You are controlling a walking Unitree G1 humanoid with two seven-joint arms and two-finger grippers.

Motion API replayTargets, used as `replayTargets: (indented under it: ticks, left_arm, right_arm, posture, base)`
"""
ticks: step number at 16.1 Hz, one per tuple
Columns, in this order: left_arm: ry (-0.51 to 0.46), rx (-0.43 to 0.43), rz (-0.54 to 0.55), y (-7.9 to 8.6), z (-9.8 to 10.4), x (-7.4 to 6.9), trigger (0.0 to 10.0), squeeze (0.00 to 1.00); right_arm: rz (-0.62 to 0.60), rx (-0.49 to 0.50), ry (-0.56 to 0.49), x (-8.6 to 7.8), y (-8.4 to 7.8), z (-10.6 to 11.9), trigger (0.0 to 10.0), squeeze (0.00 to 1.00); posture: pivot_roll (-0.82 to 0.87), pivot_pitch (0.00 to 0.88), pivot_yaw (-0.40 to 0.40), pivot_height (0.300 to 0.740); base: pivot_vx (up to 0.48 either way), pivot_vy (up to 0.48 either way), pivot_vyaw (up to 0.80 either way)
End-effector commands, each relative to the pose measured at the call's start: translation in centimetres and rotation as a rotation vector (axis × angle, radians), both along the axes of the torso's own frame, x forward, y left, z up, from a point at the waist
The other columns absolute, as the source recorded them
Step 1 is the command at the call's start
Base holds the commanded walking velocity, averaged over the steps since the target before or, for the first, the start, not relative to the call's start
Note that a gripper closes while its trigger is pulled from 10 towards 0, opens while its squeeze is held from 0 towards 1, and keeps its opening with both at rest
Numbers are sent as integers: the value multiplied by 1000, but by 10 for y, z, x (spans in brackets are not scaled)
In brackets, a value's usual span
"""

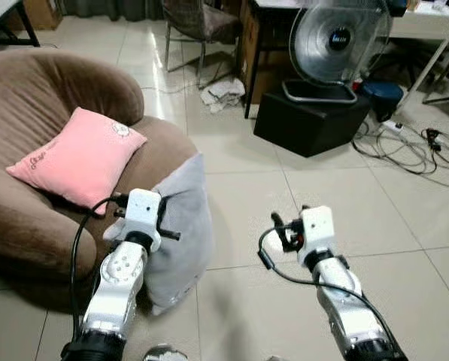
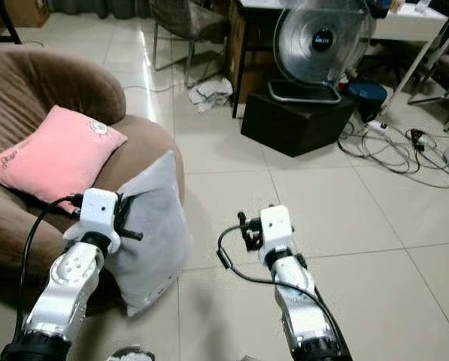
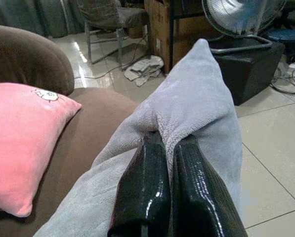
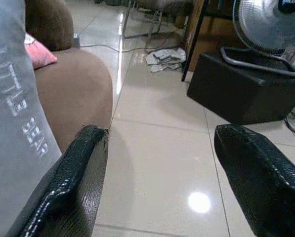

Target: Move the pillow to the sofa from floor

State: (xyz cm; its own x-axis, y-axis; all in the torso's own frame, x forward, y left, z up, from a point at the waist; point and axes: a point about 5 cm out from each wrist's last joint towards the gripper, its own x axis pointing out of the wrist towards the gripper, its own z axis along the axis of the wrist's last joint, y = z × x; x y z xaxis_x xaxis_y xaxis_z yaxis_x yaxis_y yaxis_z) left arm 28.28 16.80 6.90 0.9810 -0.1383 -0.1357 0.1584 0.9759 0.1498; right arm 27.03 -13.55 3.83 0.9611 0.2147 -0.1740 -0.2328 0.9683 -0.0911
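A grey pillow (image 1: pixel 185 235) hangs in the air in front of the brown round sofa (image 1: pixel 28 94). My left gripper (image 3: pixel 168 141) is shut on a fold of the grey pillow (image 3: pixel 199 94) near its upper edge. A pink pillow (image 1: pixel 77 158) lies on the sofa seat. My right gripper (image 4: pixel 162 136) hangs open over bare tiles to the right of the grey pillow (image 4: pixel 11 118), holding nothing; its fingers (image 1: pixel 283 229) point straight ahead.
A large fan (image 1: pixel 337 41) sits on a black box (image 1: pixel 310 120) at the back right, with loose cables (image 1: pixel 420 150) beside it. A chair (image 1: pixel 198 22) and a crumpled cloth (image 1: pixel 222 94) lie behind. Open tiles stretch ahead on the right.
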Motion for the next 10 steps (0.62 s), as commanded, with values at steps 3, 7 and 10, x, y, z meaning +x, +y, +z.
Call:
replayTargets:
  ticks: [3,7,10]
  left_arm:
    - [-81,6,-40,-9,16,6,0,0]
    - [-83,12,-67,-15,16,7,0,0]
    - [-84,36,-62,-14,16,9,0,0]
  right_arm:
    - [6,-9,3,0,1,-1,10000,0]
    - [4,-10,-6,1,-1,0,10000,0]
    - [11,-16,-4,1,0,-1,10000,0]
  posture:
    - [159,34,-60,740]
    - [152,23,-55,740]
    - [152,17,-55,740]
  base:
    - [476,0,0]
    - [436,0,0]
    - [416,-84,0]
